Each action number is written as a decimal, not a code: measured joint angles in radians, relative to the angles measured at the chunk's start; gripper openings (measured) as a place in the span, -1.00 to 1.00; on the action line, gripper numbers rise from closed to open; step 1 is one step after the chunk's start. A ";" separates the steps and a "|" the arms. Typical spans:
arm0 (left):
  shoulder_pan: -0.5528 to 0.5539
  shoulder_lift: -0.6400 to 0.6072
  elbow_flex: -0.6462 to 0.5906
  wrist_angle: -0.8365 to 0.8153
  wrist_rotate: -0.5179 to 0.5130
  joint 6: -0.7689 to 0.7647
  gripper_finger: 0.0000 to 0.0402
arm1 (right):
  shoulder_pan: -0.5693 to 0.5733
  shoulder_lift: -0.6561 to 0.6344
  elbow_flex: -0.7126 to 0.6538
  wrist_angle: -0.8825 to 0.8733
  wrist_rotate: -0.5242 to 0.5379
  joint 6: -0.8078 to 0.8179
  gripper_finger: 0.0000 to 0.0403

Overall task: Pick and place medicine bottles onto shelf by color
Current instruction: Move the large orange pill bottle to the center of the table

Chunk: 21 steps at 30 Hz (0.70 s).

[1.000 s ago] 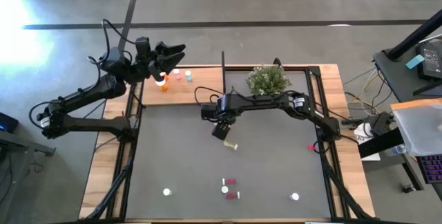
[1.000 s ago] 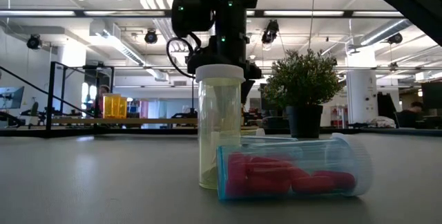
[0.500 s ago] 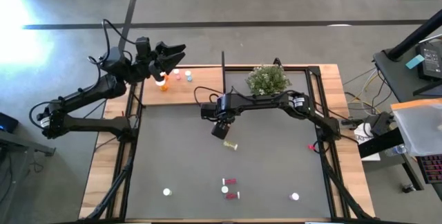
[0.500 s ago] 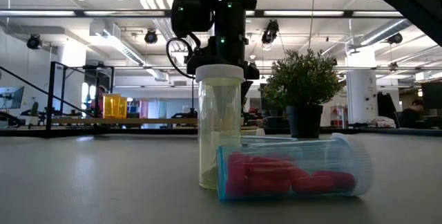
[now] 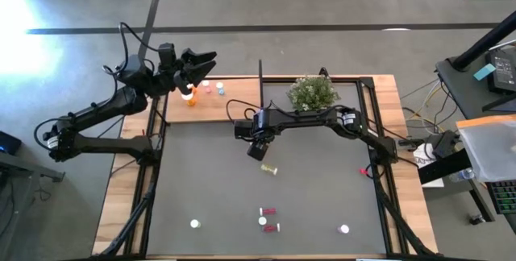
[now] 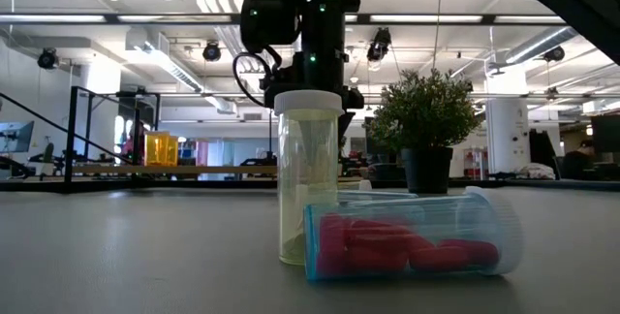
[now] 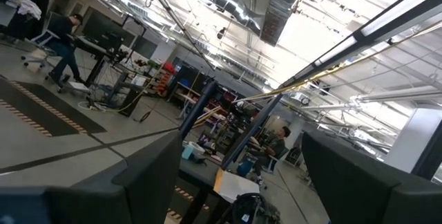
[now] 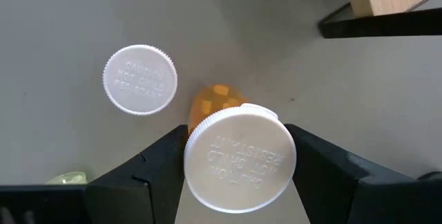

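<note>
A dark grey mat [image 5: 210,180] covers the table, with a bright workshop hall beyond. The right gripper [image 8: 238,182], over the mat's middle below the shelf [image 5: 222,104], clamps an orange bottle [image 8: 238,156] by its white cap, a lying yellow bottle [image 5: 268,169] just beside it. The left gripper [image 5: 201,61] hangs spread wide at the shelf's far left edge, above an orange bottle [image 5: 190,96] standing there; most of the mat lies bare.
</note>
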 joint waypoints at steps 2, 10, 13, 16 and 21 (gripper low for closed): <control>0.000 0.000 0.000 0.000 0.000 0.000 0.41 | 0.000 0.000 0.000 0.000 0.000 0.001 0.10; 0.000 0.003 0.000 0.000 0.000 0.000 0.41 | 0.000 0.000 0.000 -0.001 -0.002 0.001 0.10; 0.000 0.006 0.000 0.000 0.001 -0.001 0.41 | 0.000 0.000 0.000 -0.002 -0.002 -0.003 0.10; 0.000 0.006 0.000 0.000 0.001 -0.002 0.41 | 0.000 0.000 0.000 -0.002 -0.002 -0.010 0.05; -0.001 0.006 0.000 0.000 0.004 -0.002 0.41 | 0.000 0.000 0.000 0.000 -0.002 -0.010 -0.02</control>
